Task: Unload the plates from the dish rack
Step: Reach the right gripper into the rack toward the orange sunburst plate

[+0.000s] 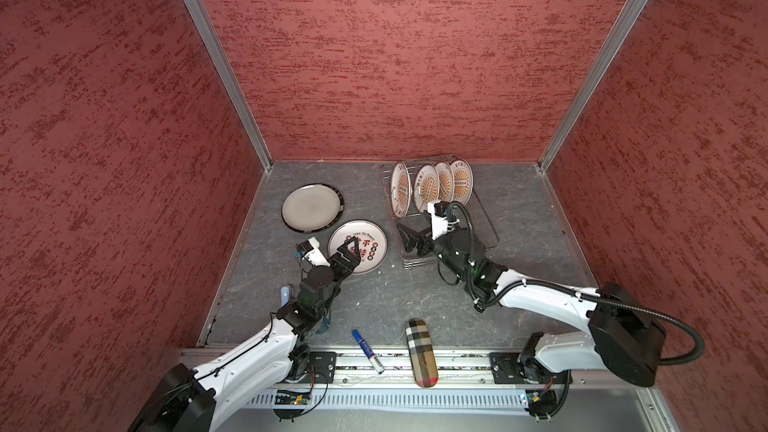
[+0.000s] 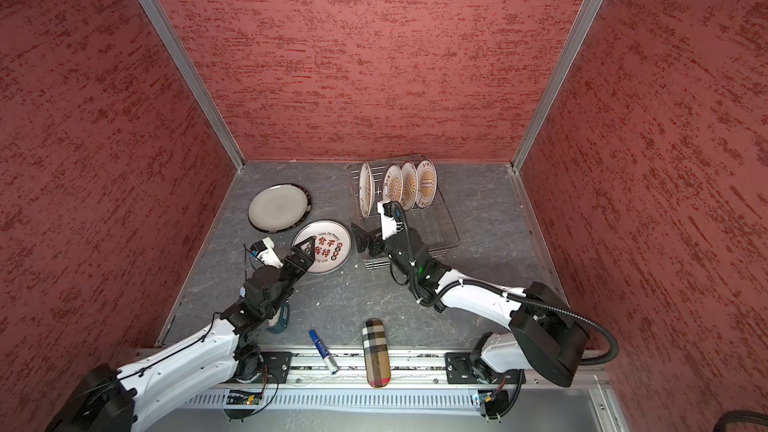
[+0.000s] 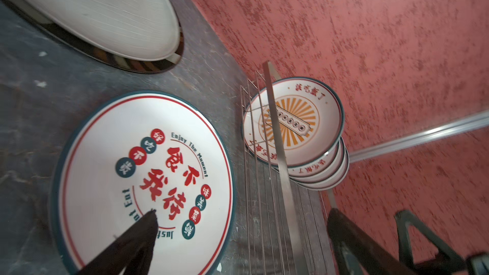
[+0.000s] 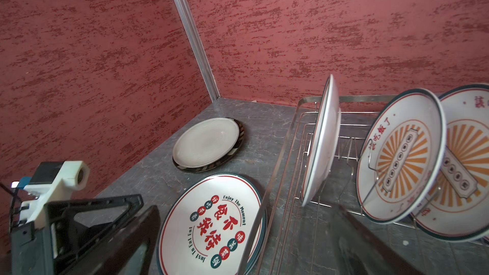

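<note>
Left wrist view shows the plate with red words (image 3: 105, 138) lying flat on the grey table (image 3: 23, 96). One dark finger (image 3: 137, 234) of the left gripper (image 1: 351, 250) hangs over this plate. Its other finger (image 3: 349, 236) is far off to the side. So the jaws stand wide and hold nothing. In both top views this gripper is above the near side of the plate. It does not touch the plate.

A big grey plate (image 1: 311, 206) with a dark rim lies flat just beside the plate with red words, closer to the back wall.

The dish rack (image 2: 436, 222) sits on the table to the right of these two plates, near the back wall. Four sun plates (image 1: 427, 188) stand on their edges at the far end of the rack. Three of them lean close together. One stands a little apart, on the left.

The right gripper (image 1: 406, 238) hangs over the near left part of the rack. In the right wrist view one finger (image 4: 140, 239) is low on one side and the other is a dark blur far across. The jaws are wide and grip nothing.

At the front of the table lie a blue pen (image 1: 368, 351) and a checked case (image 1: 422, 353), well apart from the plates. A teal thing (image 2: 282, 320) peeks out from under the left arm, mostly hidden.
</note>
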